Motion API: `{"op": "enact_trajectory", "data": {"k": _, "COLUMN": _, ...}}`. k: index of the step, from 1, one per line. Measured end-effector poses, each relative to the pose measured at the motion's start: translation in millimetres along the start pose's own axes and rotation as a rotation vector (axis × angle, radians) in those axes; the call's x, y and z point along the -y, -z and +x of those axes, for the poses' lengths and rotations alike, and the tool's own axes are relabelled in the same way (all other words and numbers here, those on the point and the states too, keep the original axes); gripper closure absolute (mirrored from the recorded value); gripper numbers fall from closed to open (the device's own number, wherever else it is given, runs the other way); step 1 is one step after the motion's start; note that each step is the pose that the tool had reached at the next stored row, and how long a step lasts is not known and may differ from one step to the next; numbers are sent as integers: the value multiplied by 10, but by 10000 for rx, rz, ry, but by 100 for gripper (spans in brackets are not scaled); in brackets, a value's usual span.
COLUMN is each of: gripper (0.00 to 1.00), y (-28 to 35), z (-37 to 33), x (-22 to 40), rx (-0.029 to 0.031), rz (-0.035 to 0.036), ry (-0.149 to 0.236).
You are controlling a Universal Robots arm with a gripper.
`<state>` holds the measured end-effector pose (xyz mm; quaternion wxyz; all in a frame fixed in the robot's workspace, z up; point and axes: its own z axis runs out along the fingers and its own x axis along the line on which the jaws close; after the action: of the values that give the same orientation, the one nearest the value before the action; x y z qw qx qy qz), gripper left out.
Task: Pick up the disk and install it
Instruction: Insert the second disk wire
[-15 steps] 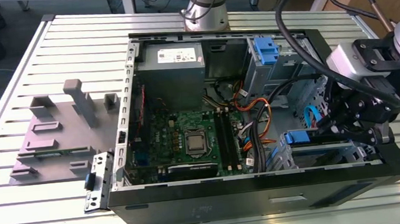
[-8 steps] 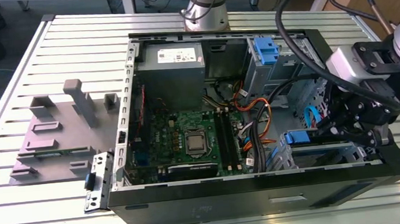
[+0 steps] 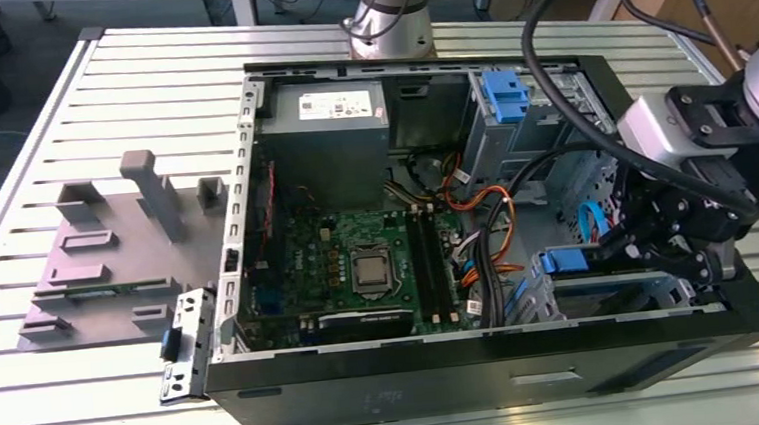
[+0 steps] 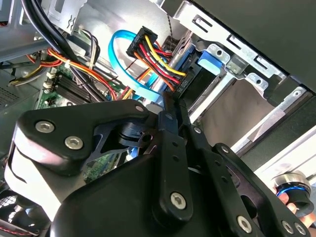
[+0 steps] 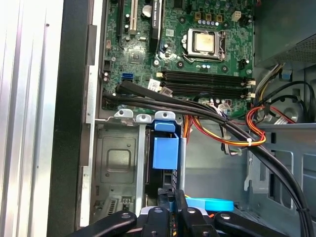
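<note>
The disk (image 5: 163, 178) stands on edge in the grey drive bay (image 5: 116, 163) at the front corner of the open computer case (image 3: 497, 360). Its blue carrier (image 5: 165, 150) shows on top, and also shows in the exterior view (image 3: 565, 261) and the second wrist view (image 4: 213, 60). My gripper (image 5: 171, 195) is down inside the case at the disk's rear end. The fingers (image 4: 168, 111) lie close together, closed on a thin part of the disk or its carrier at that end. In the exterior view the gripper (image 3: 617, 249) is at the case's right side.
Black, orange and blue cables (image 5: 232, 131) run beside the bay. A loose black connector (image 4: 142, 42) hangs near the fingertips. The motherboard (image 3: 356, 264), a grey power supply (image 3: 330, 126) and a second bay with a blue bracket (image 3: 503, 94) fill the case. A grey fixture (image 3: 114, 241) lies on the slatted table.
</note>
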<state>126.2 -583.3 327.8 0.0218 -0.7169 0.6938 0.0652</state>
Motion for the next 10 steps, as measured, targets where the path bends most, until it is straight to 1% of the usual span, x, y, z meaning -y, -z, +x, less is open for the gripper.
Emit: {"op": "enact_trajectory", "data": {"k": 10, "gripper": 83, "y": -15, "z": 5, "x": 2, "rx": 8, "rz": 1, "ry": 1}}
